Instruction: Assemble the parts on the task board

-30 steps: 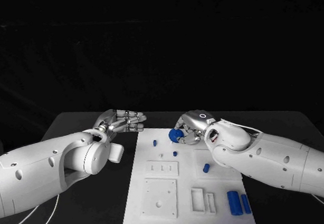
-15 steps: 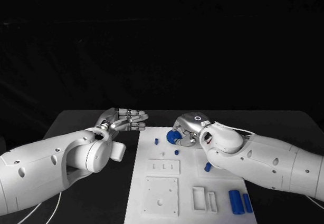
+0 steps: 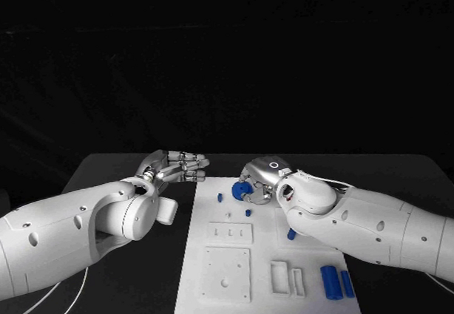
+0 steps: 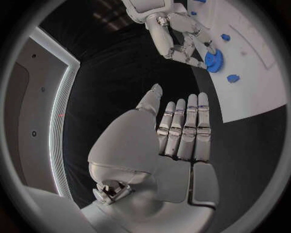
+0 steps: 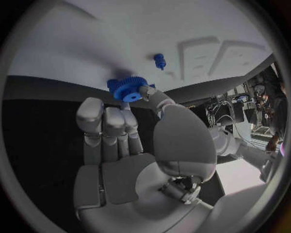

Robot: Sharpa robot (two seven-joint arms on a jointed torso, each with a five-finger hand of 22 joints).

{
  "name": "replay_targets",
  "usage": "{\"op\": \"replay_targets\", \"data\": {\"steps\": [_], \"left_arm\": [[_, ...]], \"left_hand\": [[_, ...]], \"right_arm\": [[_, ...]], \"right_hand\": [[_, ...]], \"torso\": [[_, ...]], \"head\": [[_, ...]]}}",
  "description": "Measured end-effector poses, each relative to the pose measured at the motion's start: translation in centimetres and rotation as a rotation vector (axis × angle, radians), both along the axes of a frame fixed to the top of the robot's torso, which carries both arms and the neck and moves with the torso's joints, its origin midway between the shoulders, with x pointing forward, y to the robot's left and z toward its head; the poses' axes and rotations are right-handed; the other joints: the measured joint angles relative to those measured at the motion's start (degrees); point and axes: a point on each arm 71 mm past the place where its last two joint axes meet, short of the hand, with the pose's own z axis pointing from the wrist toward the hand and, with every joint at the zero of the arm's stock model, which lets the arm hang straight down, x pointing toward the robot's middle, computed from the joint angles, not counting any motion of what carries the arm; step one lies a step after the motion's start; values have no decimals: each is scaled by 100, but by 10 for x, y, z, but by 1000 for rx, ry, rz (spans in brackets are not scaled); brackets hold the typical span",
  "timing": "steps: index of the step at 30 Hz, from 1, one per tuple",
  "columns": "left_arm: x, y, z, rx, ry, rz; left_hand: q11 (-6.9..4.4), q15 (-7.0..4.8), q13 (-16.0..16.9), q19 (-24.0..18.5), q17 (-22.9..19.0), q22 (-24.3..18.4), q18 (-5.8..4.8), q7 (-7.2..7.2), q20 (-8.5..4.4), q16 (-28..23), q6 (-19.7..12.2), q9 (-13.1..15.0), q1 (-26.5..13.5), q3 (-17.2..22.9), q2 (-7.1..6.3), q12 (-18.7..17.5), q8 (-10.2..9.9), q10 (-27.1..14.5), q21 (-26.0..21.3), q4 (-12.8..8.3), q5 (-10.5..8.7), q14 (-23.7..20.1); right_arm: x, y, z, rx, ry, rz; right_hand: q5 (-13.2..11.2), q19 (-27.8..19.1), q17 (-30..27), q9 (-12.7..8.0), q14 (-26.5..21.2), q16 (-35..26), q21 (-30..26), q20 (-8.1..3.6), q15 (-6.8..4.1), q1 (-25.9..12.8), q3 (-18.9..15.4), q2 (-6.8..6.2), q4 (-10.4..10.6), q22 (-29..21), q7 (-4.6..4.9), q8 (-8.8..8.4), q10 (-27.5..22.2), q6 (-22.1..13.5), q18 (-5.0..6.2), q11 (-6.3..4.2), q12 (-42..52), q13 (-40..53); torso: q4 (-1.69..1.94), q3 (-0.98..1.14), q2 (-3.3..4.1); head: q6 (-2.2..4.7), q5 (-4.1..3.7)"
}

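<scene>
My right robot hand [image 3: 259, 178] pinches a blue gear [image 3: 243, 190] between thumb and fingertips [image 5: 147, 91], holding it at the far end of the board [image 3: 225, 305], just above the white plate near its far edge. In my right wrist view the gear [image 5: 126, 89] sits at the tips of my fingers, with a small blue peg [image 5: 159, 60] standing on the board just beyond it. My left robot hand [image 3: 171, 168] hovers over the dark surface [image 3: 100, 172] just off the board's far left corner, holding nothing, its fingers [image 4: 182, 126] straight and side by side, the thumb a little apart. From my left wrist the gear [image 4: 213, 60] shows in the other hand's [image 4: 182, 41] grip. Nearer me on the board lie two blue cylinders [image 3: 335, 282] side by side, well apart from both hands.
</scene>
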Motion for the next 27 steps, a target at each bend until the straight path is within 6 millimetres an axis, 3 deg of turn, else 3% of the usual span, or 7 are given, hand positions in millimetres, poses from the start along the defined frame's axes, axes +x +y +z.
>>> {"op": "replay_targets", "data": {"steps": [9, 27], "left_arm": [[0, 0, 0, 0, 0, 0], [0, 1, 0, 1, 1, 3]], "left_hand": [[0, 0, 0, 0, 0, 0, 0, 0, 0, 0, 0, 0, 0, 0, 0, 0, 0, 0, 0, 0, 0, 0], [0, 0, 0, 0, 0, 1, 0, 0, 0, 0, 0, 0, 0, 0, 0, 0, 0, 0, 0, 0, 0, 0]], "right_arm": [[-5, 5, -5, -8, 11, 22], [-6, -4, -10, -21, 25, 5]], "right_hand": [[-9, 0, -5, 3, 0, 0, 0, 0, 0, 7, -67, 7, 11, 0, 1, 33, -21, -1, 0, 22, -1, -8], [-55, 0, -22, 1, 0, -43, -33, 0, 0, 36, -90, -11, 21, 0, -1, 27, -34, -2, 1, 34, -45, -52]], "torso": [[-7, -1, -2], [-10, 8, -2]], "head": [[-14, 7], [-5, 13]]}}
